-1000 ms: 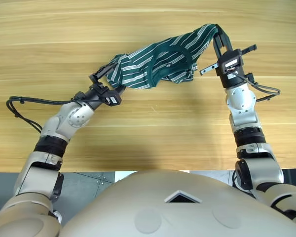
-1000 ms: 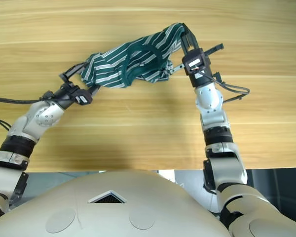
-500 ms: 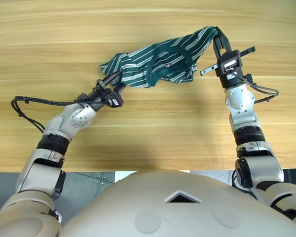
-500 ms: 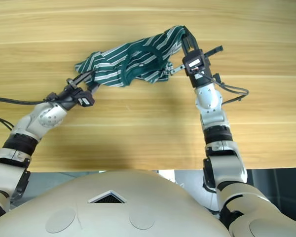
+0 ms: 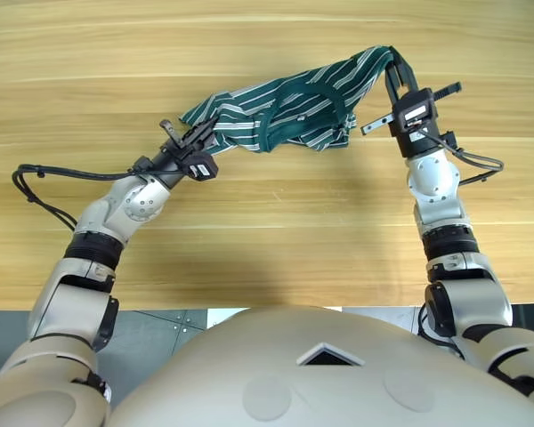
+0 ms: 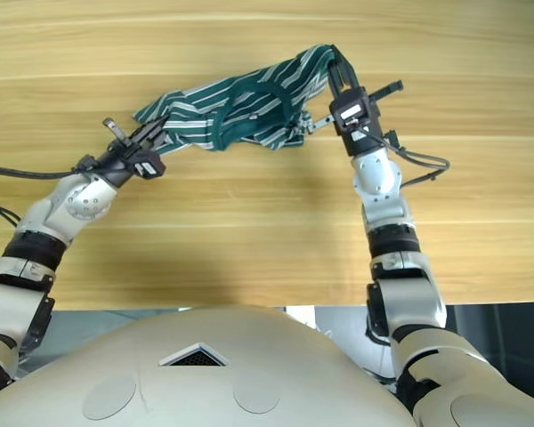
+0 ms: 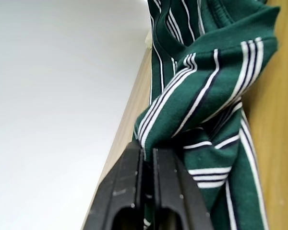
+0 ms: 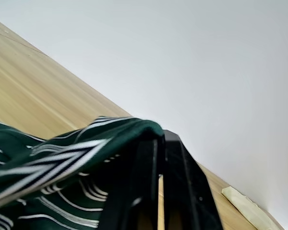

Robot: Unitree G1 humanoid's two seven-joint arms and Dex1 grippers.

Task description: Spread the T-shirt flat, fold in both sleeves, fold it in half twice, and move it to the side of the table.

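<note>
A dark green T-shirt with white stripes (image 5: 285, 107) hangs bunched between my two grippers over the wooden table (image 5: 276, 231). My left gripper (image 5: 202, 135) is shut on the shirt's left end, low near the tabletop. In the left wrist view its black fingers (image 7: 134, 167) pinch a twisted fold of the striped cloth (image 7: 201, 96). My right gripper (image 5: 394, 67) is shut on the shirt's right end and holds it higher. The right wrist view has the green cloth (image 8: 62, 158) draped over the closed fingers (image 8: 175, 148). The sleeves and collar are tangled in the folds.
The table's near edge (image 5: 249, 307) runs just in front of my body, with grey floor below it. A black cable (image 5: 36, 182) loops off my left forearm. Bare wood lies all around the shirt.
My left gripper has closed on the shirt's left end. The right arm has stayed put.
</note>
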